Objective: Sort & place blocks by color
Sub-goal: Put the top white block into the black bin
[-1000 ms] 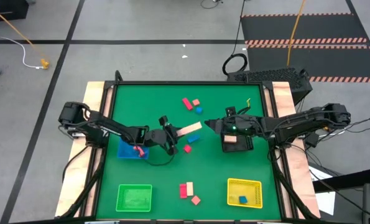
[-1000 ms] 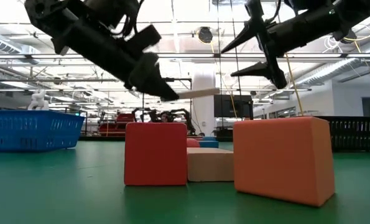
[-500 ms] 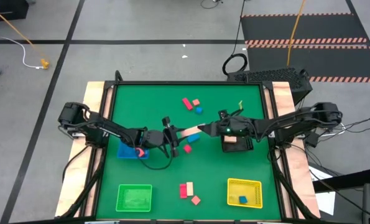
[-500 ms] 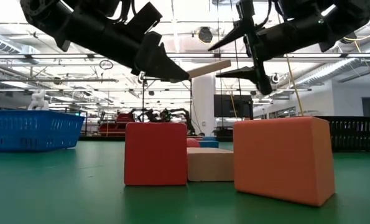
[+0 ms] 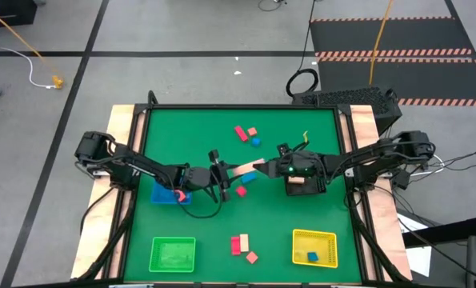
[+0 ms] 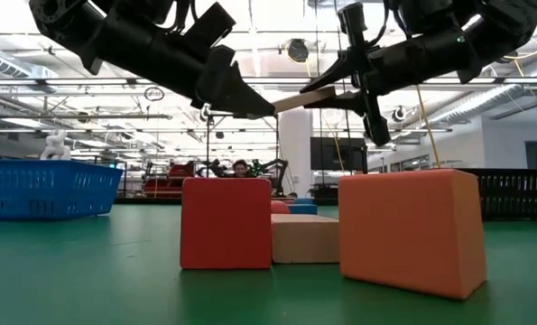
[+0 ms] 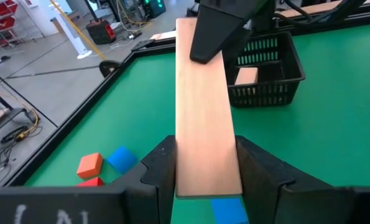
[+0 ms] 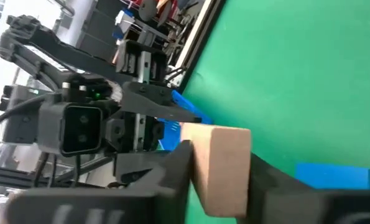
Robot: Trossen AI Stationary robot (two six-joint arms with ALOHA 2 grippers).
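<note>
A long tan block [image 6: 304, 97] hangs in the air over the table's middle, between my two grippers. My left gripper [image 5: 228, 172] is shut on its left end, and my right gripper [image 5: 259, 167] is shut on its right end. Under the bar, a blue block [image 5: 247, 179] and a red block [image 5: 241, 191] lie on the green mat. A red, a salmon and a blue block [image 5: 256, 142] lie farther back. Three more blocks [image 5: 240, 244] lie near the front edge. My left gripper pinches the bar's two long narrow edges [image 7: 186, 180] at its left end between both fingers. The fingers come level from the table's left and lie along the bar. The bar is clear of the table, slanting slightly up toward the right. My right gripper pinches the bar's right end [image 8: 225, 155] between its two fingers, one finger [image 7: 211, 34] on the upper broad face, the other beneath. It comes from the table's right, along the bar. The bar stays clear of the table.
A black tray [image 5: 318, 188] holding a tan block sits just right of the grippers. A blue tray [image 5: 164, 196] with a red block sits under my left arm. A green tray [image 5: 174, 254] and a yellow tray [image 5: 314, 238] with a blue block stand at the front.
My left gripper has raised the tan bar and tipped its free end upward. My right gripper has moved toward the table's left, onto that free end, and has shut on it. Both grippers now hold the bar.
</note>
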